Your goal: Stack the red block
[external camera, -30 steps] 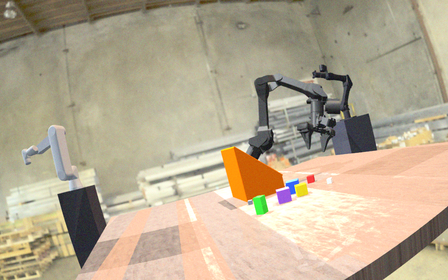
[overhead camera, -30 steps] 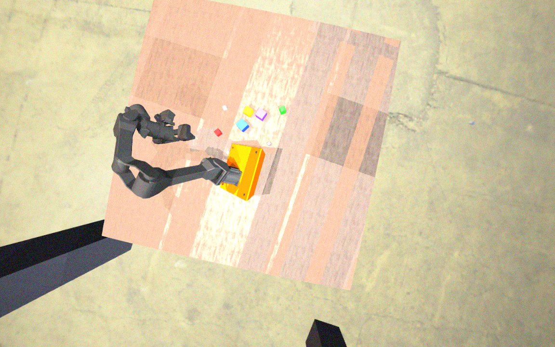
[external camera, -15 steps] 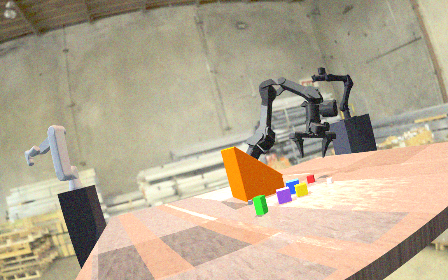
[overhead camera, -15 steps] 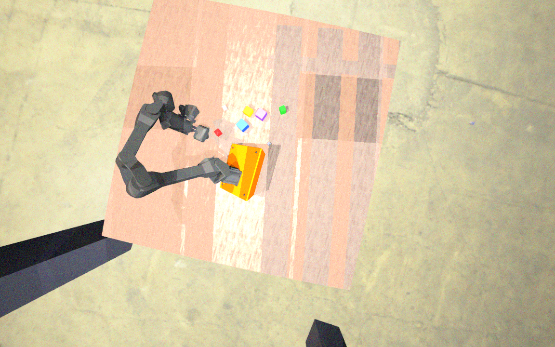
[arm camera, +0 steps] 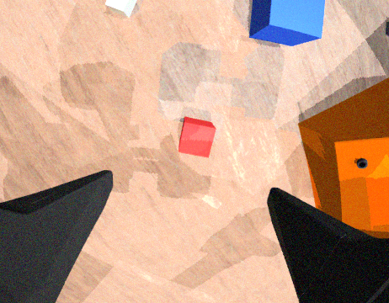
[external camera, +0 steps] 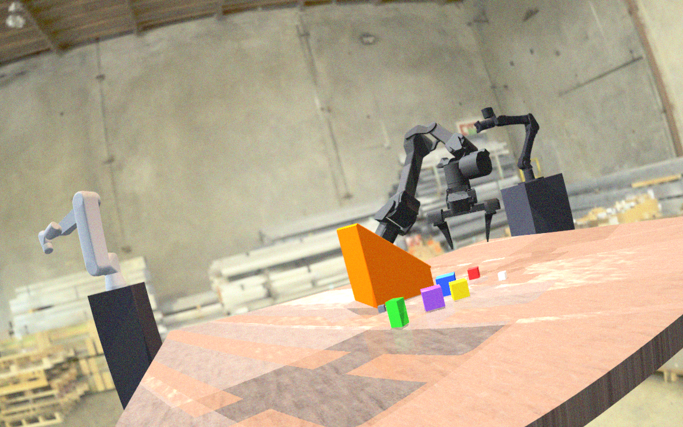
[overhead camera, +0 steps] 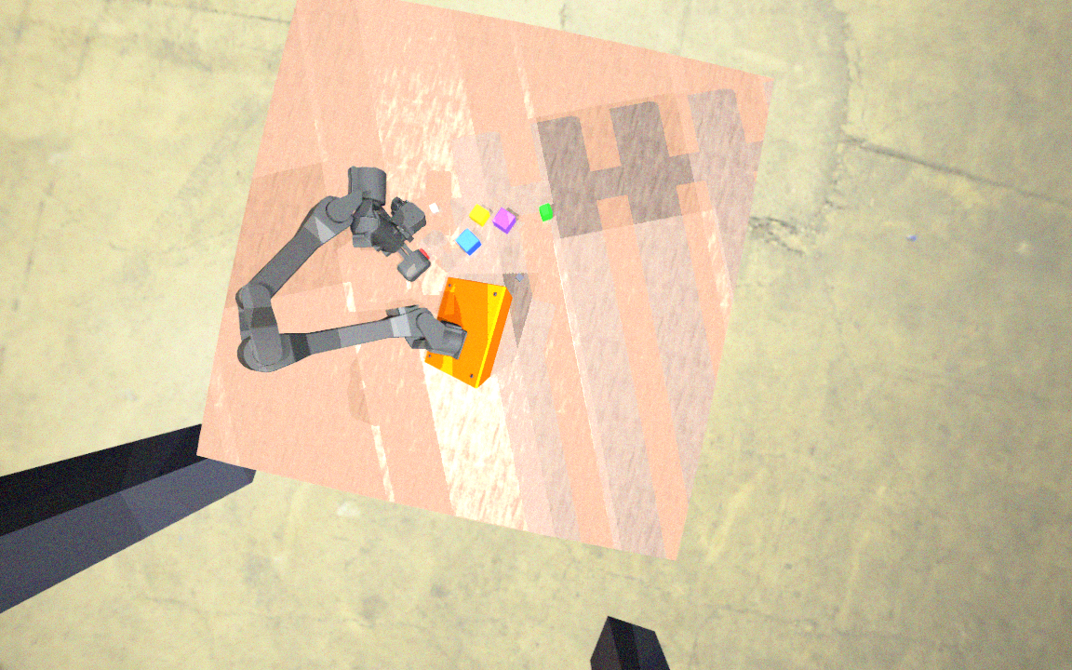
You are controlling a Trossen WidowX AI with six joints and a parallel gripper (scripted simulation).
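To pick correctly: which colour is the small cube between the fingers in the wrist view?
Red: the small red cube, clearest in the wrist view.

Red block (arm camera: 197, 136). Green tower (external camera: 396, 311). Blue cube (arm camera: 288, 6), yellow cube (external camera: 459, 289), purple cube (external camera: 432, 298), tiny white cube (arm camera: 120, 0). Orange wedge (external camera: 378, 267). Pink-brown patchy worktop (external camera: 572, 297). Dark grey claw (external camera: 466, 228).

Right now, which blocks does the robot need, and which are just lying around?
Needed:
red block
green tower
gripper, open and empty

Just lying around:
blue block
yellow block
purple block
white block
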